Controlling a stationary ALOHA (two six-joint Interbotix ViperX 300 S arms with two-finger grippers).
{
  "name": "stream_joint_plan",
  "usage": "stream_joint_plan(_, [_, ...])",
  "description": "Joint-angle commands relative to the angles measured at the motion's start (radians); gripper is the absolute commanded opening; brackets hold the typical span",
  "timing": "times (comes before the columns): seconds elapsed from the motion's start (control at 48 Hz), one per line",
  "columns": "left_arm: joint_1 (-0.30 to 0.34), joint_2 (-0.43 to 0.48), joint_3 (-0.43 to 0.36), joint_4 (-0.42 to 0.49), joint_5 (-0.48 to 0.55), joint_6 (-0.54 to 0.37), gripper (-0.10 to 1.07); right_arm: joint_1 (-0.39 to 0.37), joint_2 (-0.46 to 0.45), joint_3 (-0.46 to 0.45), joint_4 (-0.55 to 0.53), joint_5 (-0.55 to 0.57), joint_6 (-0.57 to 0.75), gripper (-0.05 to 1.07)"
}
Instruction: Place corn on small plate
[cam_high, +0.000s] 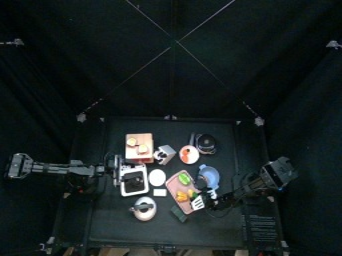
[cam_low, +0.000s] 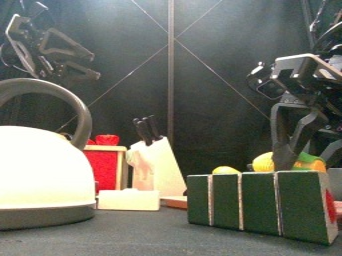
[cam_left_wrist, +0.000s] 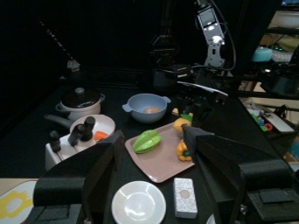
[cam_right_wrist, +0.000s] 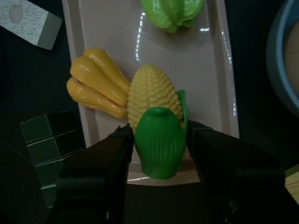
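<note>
The corn, yellow with a green husk end, lies on the pink tray. My right gripper is open, one jaw on each side of the corn's green end, close to it. In the top view the right gripper is over the tray. The small white plate lies bare well below and ahead of my left gripper, which is open and empty. The plate also shows in the top view, left of the tray.
A yellow squash piece and a green food piece share the tray. The blue bowl stands beside it. A white kettle and green blocks stand at the front, a knife block further back.
</note>
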Motion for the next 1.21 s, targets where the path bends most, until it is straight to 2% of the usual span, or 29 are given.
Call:
stream_joint_plan(0.0, [0.0,0.0,-0.009,-0.002,-0.005,0.0,0.91,-0.002,-0.028,-0.02,-0.005,-0.002,-0.002,0.77])
stream_joint_plan(0.271, [0.002,0.0,-0.008,-0.002,-0.005,0.002,0.91,-0.008,-0.041,-0.043,-0.032,-0.002,-0.002,0.77])
stream_joint_plan(0.604, [0.003,0.0,-0.006,-0.002,0.009,0.002,0.91,-0.04,-0.049,-0.092,-0.192,-0.003,0.002,0.77])
stream_joint_plan(0.833, [0.003,0.0,-0.006,0.002,0.025,0.002,0.91,-0.121,-0.012,-0.109,-0.373,-0.052,0.011,0.77])
stream_joint_plan(1.188, [0.003,0.0,-0.008,0.0,0.023,0.002,0.91,-0.265,0.115,-0.219,-0.575,-0.14,0.008,0.77])
